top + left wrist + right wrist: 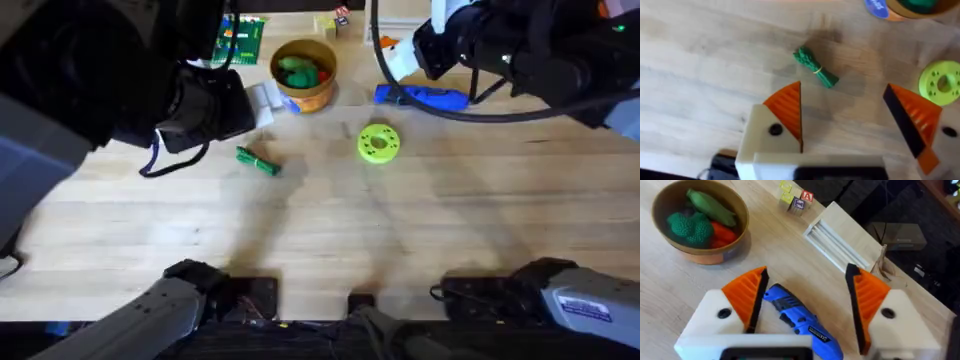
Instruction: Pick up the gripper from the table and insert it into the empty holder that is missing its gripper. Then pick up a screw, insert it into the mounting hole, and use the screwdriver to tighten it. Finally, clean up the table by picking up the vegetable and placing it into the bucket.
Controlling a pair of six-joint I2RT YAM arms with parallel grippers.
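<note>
Blocks lettered "A", vegetable on table

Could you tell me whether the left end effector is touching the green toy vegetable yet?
Apart. In the left wrist view, bare table separates the vegetable from the open left end effector, whose orange pads stop short of it.

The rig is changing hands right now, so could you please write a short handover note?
Left gripper: open, empty, above the vegetable.
Right gripper: open, empty, over the screwdriver.
Vegetable lies on the table, left of the green disc; bucket already holds toy food.
Done: cannot tell for the gripper and screw steps.
Left: vegetable into bucket.
</note>
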